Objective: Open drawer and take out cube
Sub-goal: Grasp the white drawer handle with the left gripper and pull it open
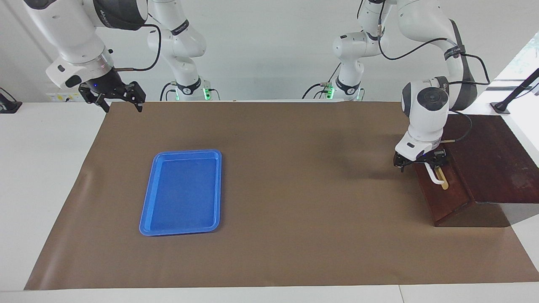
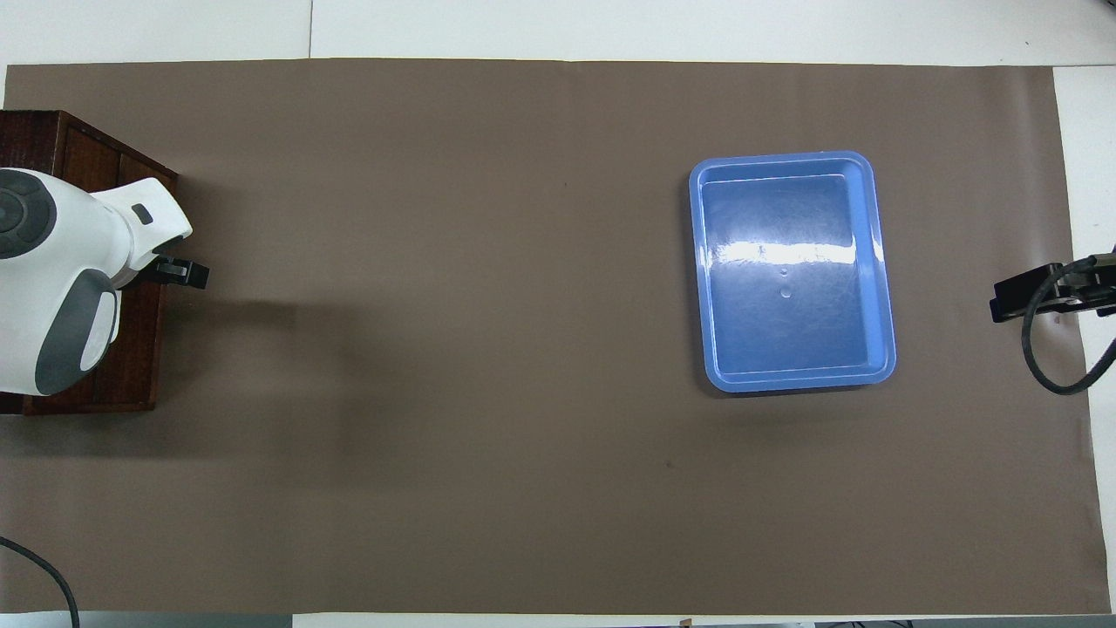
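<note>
The drawer (image 1: 447, 194) is closed in its dark wooden cabinet at the left arm's end of the table, its front facing the table's middle. Its white bar handle (image 1: 434, 176) shows on a tan strip. My left gripper (image 1: 421, 160) stands open at the handle's end nearer the robots, one finger on each side of it; I cannot tell if it touches. In the overhead view the wrist covers the handle, and only one finger (image 2: 180, 273) shows beside the drawer (image 2: 131, 366). My right gripper (image 1: 122, 105) waits open over the middle of the mat's end. The cube is hidden.
A flat blue tray (image 1: 181, 191) lies empty on the brown mat toward the right arm's end (image 2: 792, 270). The cabinet's dark top (image 1: 492, 160) reaches to the table's end. Brown mat lies bare between tray and drawer.
</note>
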Controlling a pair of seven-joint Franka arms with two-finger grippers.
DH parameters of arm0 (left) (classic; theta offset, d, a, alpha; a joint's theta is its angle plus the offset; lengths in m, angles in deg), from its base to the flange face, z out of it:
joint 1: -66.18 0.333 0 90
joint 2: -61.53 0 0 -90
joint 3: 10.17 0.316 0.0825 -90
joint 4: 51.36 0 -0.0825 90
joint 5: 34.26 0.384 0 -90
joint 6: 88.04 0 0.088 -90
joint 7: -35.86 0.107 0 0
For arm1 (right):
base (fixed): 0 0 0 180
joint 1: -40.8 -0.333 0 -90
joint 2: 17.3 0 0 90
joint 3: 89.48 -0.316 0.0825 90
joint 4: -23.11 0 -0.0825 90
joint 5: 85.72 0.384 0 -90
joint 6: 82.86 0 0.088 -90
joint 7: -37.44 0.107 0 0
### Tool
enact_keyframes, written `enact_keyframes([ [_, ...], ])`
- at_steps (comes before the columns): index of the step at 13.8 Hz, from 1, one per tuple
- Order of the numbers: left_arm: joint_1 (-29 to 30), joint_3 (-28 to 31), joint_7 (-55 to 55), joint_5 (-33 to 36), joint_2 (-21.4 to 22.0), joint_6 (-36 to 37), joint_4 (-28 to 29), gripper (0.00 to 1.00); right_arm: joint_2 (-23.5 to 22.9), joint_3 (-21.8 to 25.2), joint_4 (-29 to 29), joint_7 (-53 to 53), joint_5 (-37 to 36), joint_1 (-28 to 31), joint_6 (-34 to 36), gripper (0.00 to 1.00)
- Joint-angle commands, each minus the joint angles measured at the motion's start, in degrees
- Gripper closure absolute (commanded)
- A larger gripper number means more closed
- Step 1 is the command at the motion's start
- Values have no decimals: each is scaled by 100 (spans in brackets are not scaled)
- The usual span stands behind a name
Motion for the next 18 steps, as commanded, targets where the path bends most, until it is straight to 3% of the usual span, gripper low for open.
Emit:
enact_keyframes([
  [1,-474,22,-519,66,-38,-81,35,0,120,-53,130,22,142,87,0,0],
  [4,-720,13,-765,22,-38,-3,26,0,129,-53,147,249,362,87,-9,0],
  [10,-914,13,-783,-593,-55,147,-114,0,270,-88,463,2154,1134,-10,-96,0],
  [18,-1099,13,-977,-778,-64,174,-176,0,270,-88,859,4940,1864,-792,-816,0],
])
